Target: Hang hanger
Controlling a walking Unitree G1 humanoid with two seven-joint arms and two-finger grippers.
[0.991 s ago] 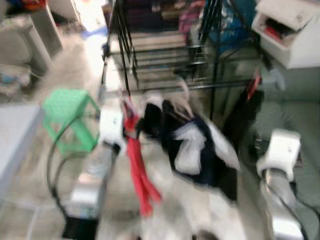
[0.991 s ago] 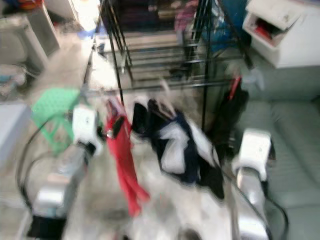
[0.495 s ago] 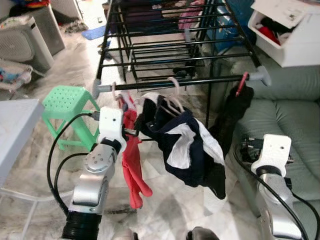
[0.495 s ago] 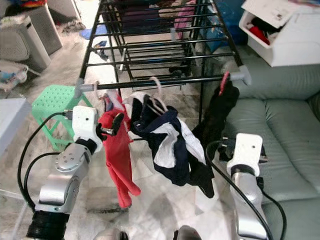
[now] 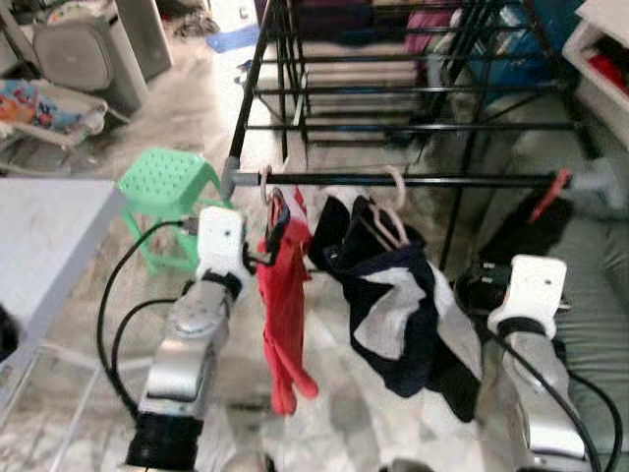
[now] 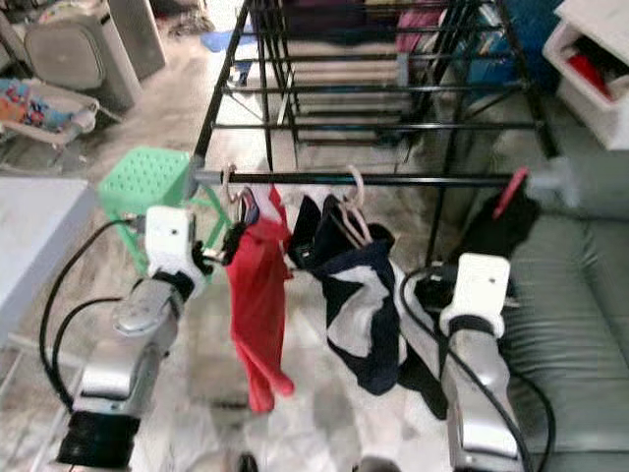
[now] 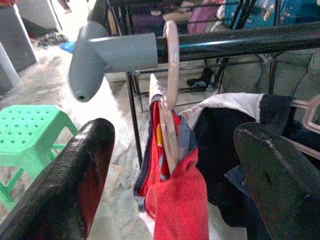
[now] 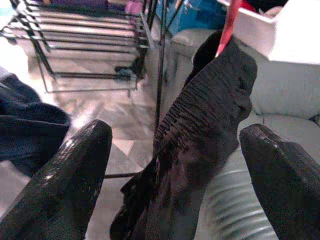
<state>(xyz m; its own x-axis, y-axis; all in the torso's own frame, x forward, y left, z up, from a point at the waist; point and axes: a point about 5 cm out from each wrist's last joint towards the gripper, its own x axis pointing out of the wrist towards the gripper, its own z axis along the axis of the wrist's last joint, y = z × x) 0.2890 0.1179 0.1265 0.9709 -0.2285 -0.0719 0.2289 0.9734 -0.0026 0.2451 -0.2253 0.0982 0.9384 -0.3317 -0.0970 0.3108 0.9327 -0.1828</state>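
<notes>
1. Drying rack point(image 5: 413, 181): black metal frame with a front rail ending in a grey cap point(image 7: 107, 54) at the robot's left end. More rungs run behind it.
2. Hanger point(image 7: 171, 95): pale plastic, its hook over the front rail just beside the grey cap, carrying a red garment point(image 5: 285, 315) that hangs straight down.
3. Left gripper point(image 7: 170, 190): raised just before the hanger, fingers spread wide to either side of it and touching neither hanger nor cloth.
4. Second hanger point(image 5: 391, 211): on the same rail, further toward the robot's right, bearing a dark blue and white garment point(image 5: 403, 315).
5. Black garment point(image 8: 200, 145): on a red hanger point(image 5: 550, 192) near the rail's right end.
6. Right gripper point(image 8: 175, 165): held low near the black garment, fingers wide apart and holding nothing.
7. Green stool point(image 5: 162, 187): on the marble floor, left of the rack.
8. Grey-green sofa point(image 6: 570, 295): at the robot's right.
</notes>
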